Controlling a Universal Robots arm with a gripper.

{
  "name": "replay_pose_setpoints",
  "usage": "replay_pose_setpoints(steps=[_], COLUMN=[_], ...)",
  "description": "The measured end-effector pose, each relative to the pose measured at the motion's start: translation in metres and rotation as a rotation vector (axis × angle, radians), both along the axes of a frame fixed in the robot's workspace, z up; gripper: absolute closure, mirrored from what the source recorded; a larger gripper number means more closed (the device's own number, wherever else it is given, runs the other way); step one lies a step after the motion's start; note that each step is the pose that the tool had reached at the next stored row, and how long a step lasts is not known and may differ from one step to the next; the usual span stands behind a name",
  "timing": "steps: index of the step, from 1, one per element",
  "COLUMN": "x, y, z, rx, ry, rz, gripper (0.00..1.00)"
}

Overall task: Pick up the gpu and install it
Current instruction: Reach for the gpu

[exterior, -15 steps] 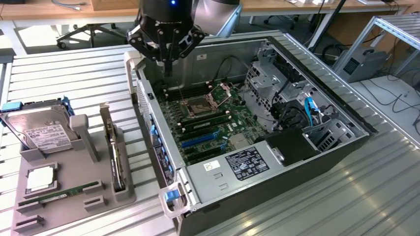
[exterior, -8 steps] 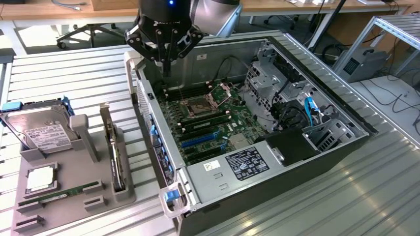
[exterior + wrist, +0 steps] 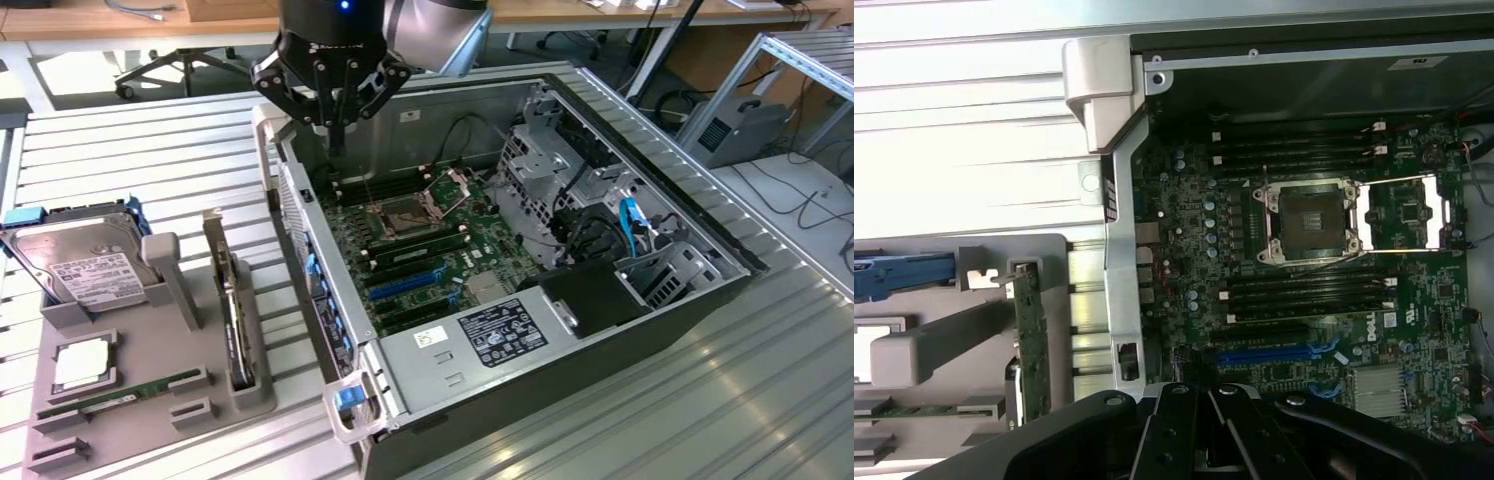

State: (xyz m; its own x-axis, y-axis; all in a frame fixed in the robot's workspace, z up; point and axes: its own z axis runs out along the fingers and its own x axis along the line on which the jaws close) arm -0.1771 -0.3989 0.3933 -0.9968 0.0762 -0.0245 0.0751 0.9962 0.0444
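The gripper [image 3: 334, 125] hangs over the far corner of the open computer case [image 3: 441, 375], near twelve o'clock in the exterior view, its fingers clenched together on nothing; the gpu [image 3: 238, 320] stands on edge in the grey holder [image 3: 127, 440] beside the case, at about seven o'clock from the gripper, untouched; the hard drive [image 3: 87, 268] sits at about nine o'clock from the gpu.
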Motion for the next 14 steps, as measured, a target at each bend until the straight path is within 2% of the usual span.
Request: replay_pose_setpoints(steps=[14], x=[-0.0032], y=[0.0], z=[0.0], rx=[-0.0001], ry=[0.0], rz=[0.0], gripper=[0.89])
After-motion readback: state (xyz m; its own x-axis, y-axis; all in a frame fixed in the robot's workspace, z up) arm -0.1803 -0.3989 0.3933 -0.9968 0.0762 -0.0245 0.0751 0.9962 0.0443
